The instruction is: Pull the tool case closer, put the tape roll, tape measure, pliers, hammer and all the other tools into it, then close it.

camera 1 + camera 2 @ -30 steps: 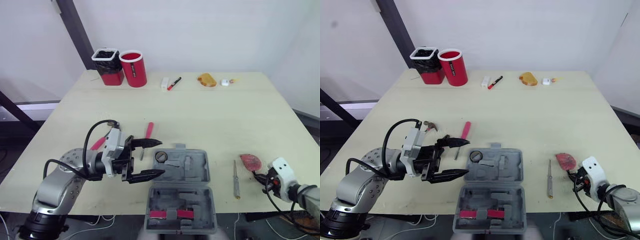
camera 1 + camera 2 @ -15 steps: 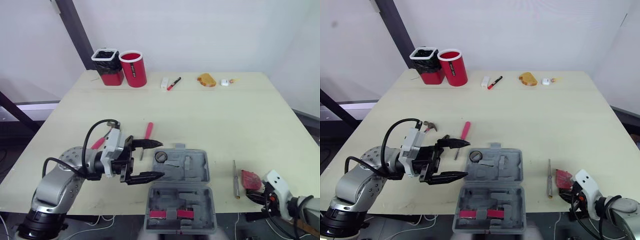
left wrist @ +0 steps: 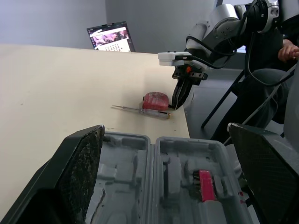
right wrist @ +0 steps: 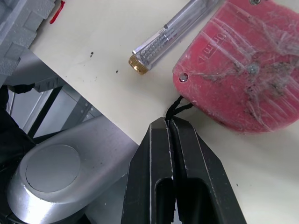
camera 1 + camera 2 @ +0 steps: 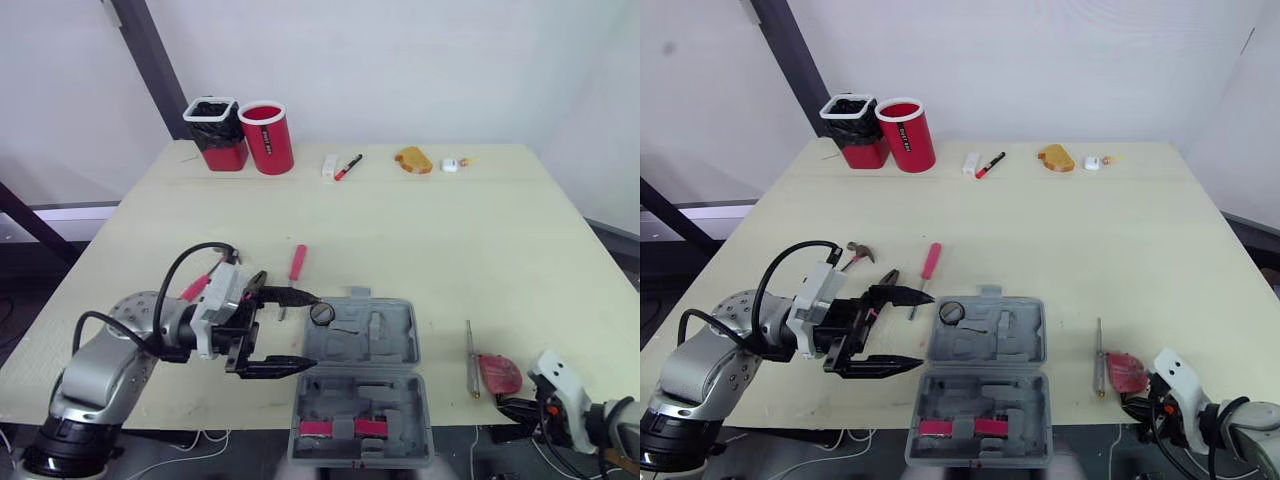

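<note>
Tool case [image 5: 360, 345] is being left open at the desk's [image 5: 450, 230] near edge, the left gripper's [image 5: 307, 331] fingers being held spread just beside it. Rightward, the tape measure [image 4: 243, 70] is being pinched by its cord in the right gripper's [image 4: 168, 123] closed fingers. A slow lift is advised, clear of the screwdriver [image 5: 470, 355].
</note>
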Motion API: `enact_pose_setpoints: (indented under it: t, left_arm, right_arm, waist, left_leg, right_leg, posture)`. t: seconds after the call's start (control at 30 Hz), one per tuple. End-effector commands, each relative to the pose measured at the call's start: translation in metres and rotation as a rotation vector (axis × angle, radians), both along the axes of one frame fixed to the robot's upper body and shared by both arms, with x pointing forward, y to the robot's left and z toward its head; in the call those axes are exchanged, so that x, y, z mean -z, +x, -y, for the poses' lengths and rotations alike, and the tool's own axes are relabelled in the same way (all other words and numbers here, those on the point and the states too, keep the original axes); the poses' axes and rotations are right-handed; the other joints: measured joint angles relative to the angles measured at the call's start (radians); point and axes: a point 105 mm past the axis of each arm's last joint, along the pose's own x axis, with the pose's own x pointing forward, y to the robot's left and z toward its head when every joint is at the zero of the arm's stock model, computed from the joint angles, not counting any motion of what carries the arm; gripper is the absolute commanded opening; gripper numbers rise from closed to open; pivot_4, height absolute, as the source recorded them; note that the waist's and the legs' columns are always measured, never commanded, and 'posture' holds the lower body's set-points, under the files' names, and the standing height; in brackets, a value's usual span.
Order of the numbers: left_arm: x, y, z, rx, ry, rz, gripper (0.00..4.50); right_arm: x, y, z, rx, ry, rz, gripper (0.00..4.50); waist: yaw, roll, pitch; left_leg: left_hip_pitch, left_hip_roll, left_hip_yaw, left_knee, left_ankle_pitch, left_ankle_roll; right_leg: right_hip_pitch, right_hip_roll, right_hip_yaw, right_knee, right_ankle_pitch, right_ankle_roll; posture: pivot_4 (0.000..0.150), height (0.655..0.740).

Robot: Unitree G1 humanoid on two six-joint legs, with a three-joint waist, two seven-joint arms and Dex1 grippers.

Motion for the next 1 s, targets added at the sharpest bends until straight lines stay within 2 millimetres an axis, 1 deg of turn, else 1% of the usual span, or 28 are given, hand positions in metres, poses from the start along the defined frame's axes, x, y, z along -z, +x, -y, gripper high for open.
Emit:
enact_pose_setpoints:
  t: [0.03, 0.13, 0.3, 0.4, 0.43, 0.5, 0.57, 0.6, 0.63, 0.67, 0.7, 0.73, 0.77, 0.8, 0.97, 1.0]
  left_arm:
    - [-0.005, -0.003, -0.003, 0.038, 0.018, 0.031, 4.5]
    - [-0.005, -0.004, -0.005, 0.054, 0.022, 0.028, 4.5]
    - [-0.005, -0.008, -0.01, 0.118, 0.037, 0.024, 4.5]
    - [-0.005, -0.007, -0.014, 0.129, 0.04, 0.025, 4.5]
    - [-0.005, -0.006, -0.015, 0.129, 0.042, 0.027, 4.5]
    - [-0.004, -0.005, -0.016, 0.128, 0.044, 0.03, 4.5]
    - [-0.004, -0.006, -0.017, 0.128, 0.043, 0.031, 4.5]
    - [-0.004, -0.006, -0.017, 0.128, 0.043, 0.032, 4.5]
    - [-0.004, -0.008, -0.017, 0.13, 0.042, 0.031, 4.5]
    - [-0.004, -0.008, -0.018, 0.132, 0.043, 0.031, 4.5]
    - [-0.004, -0.009, -0.018, 0.134, 0.043, 0.032, 4.5]
    - [-0.004, -0.009, -0.018, 0.137, 0.045, 0.034, 4.5]
    - [-0.004, -0.009, -0.018, 0.139, 0.045, 0.036, 4.5]
    - [-0.005, -0.009, -0.018, 0.14, 0.046, 0.038, 4.5]
    - [-0.006, -0.009, -0.017, 0.143, 0.047, 0.046, 4.5]
    - [-0.006, -0.009, -0.017, 0.144, 0.047, 0.048, 4.5]
  right_arm:
    - [-0.008, -0.003, -0.001, -0.042, 0.0, -0.006, 0.03]
    - [-0.011, -0.004, 0.001, -0.044, 0.01, -0.009, 0.03]
    - [-0.018, 0.001, 0.007, -0.05, 0.003, 0.02, 0.03]
    - [-0.023, -0.003, 0.007, -0.091, 0.003, 0.022, 0.89]
    - [-0.025, -0.004, 0.008, -0.104, 0.004, 0.021, 1.49]
    - [-0.028, -0.007, 0.009, -0.128, 0.001, 0.022, 2.2]
    - [-0.034, -0.01, 0.011, -0.157, 0.002, 0.038, 2.71]
    - [-0.037, -0.011, 0.012, -0.169, 0.002, 0.049, 3.09]
    - [-0.041, -0.009, 0.013, -0.187, -0.003, 0.09, 3.09]
    - [-0.044, -0.006, 0.015, -0.2, -0.014, 0.138, 3.68]
    - [-0.046, 0.001, 0.017, -0.232, -0.037, 0.209, 3.73]
    - [-0.047, 0.007, 0.019, -0.26, -0.063, 0.269, 4.07]
    - [-0.047, 0.012, 0.02, -0.28, -0.087, 0.311, 4.31]
    - [-0.046, 0.017, 0.021, -0.303, -0.104, 0.341, 4.45]
    - [-0.045, 0.03, 0.022, -0.375, -0.085, 0.422, 4.45]
    - [-0.044, 0.032, 0.021, -0.418, -0.08, 0.452, 4.45]
  waist:
    - [0.0, 0.0, 0.0]
    - [0.0, 0.0, 0.0]
    - [0.0, 0.0, 0.0]
    - [0.0, 0.0, 0.0]
    - [0.0, 0.0, 0.0]
    - [0.0, 0.0, 0.0]
    - [0.0, 0.0, 0.0]
    - [0.0, 0.0, 0.0]
    - [0.0, 0.0, 0.0]
    - [0.0, 0.0, 0.0]
    - [-0.001, 0.0, 0.0]
    - [-0.001, 0.0, 0.0]
    - [-0.004, -0.001, 0.0]
    - [-0.004, -0.001, 0.0]
    - [0.0, -0.001, 0.0]
    - [0.0, -0.001, 0.0]
  left_leg:
    - [0.0, 0.0, 0.0, 0.0, 0.0, 0.0]
    - [0.0, 0.0, 0.0, 0.0, 0.0, 0.0]
    - [0.0, 0.0, 0.0, 0.0, 0.0, 0.0]
    - [0.0, 0.0, 0.0, 0.0, 0.0, 0.0]
    - [0.0, 0.0, 0.0, 0.0, 0.0, 0.0]
    - [0.0, 0.0, 0.0, 0.0, 0.0, 0.0]
    - [0.0, 0.0, 0.0, 0.0, 0.0, 0.0]
    - [0.0, 0.0, 0.0, 0.0, 0.0, 0.0]
    - [0.0, 0.0, 0.0, 0.0, 0.0, 0.0]
    - [0.0, 0.0, 0.0, 0.001, 0.0, 0.0]
    - [0.0, 0.0, 0.0, 0.0, 0.0, 0.0]
    - [0.0, 0.0, 0.0, 0.001, 0.0, 0.0]
    - [0.0, 0.0, 0.0, 0.001, 0.0, 0.0]
    - [0.0, 0.0, 0.0, 0.001, 0.0, 0.0]
    - [0.0, 0.0, 0.0, 0.001, 0.0, 0.0]
    - [0.0, 0.0, 0.0, 0.001, 0.0, 0.0]
  right_leg:
    - [0.0, 0.0, 0.0, 0.0, 0.0, 0.0]
    - [0.0, 0.0, 0.0, 0.0, 0.0, 0.0]
    - [0.0, 0.0, 0.0, 0.0, 0.0, 0.0]
    - [0.0, 0.0, 0.0, 0.0, 0.0, 0.0]
    - [0.0, 0.0, 0.0, 0.0, 0.0, 0.0]
    - [0.0, 0.0, 0.0, 0.0, 0.0, 0.0]
    - [0.0, 0.0, 0.0, 0.0, 0.0, 0.0]
    - [0.0, 0.0, 0.0, 0.0, 0.0, 0.0]
    - [0.0, 0.0, 0.0, 0.0, 0.0, 0.0]
    - [0.0, 0.0, 0.0, 0.0, 0.0, 0.0]
    - [0.0, 0.0, 0.0, 0.0, 0.0, 0.0]
    - [0.0, 0.0, 0.0, 0.0, 0.0, 0.0]
    - [0.0, 0.0, 0.0, 0.0, 0.0, 0.0]
    - [0.0, 0.0, 0.0, 0.0, 0.0, 0.0]
    - [0.001, 0.0, 0.0, 0.0, 0.0, 0.0]
    - [0.001, 0.001, 0.0, 0.0, 0.0, 0.0]
  posture:
    - [0.15, 0.74]
    - [0.15, 0.74]
    - [0.15, 0.74]
    - [0.15, 0.74]
    - [0.15, 0.74]
    - [0.15, 0.74]
    - [0.15, 0.74]
    - [0.15, 0.74]
    - [0.15, 0.74]
    - [0.15, 0.74]
    - [0.15, 0.74]
    - [0.15, 0.74]
    - [0.15, 0.74]
    - [0.15, 0.74]
    - [0.15, 0.74]
    - [0.15, 0.74]
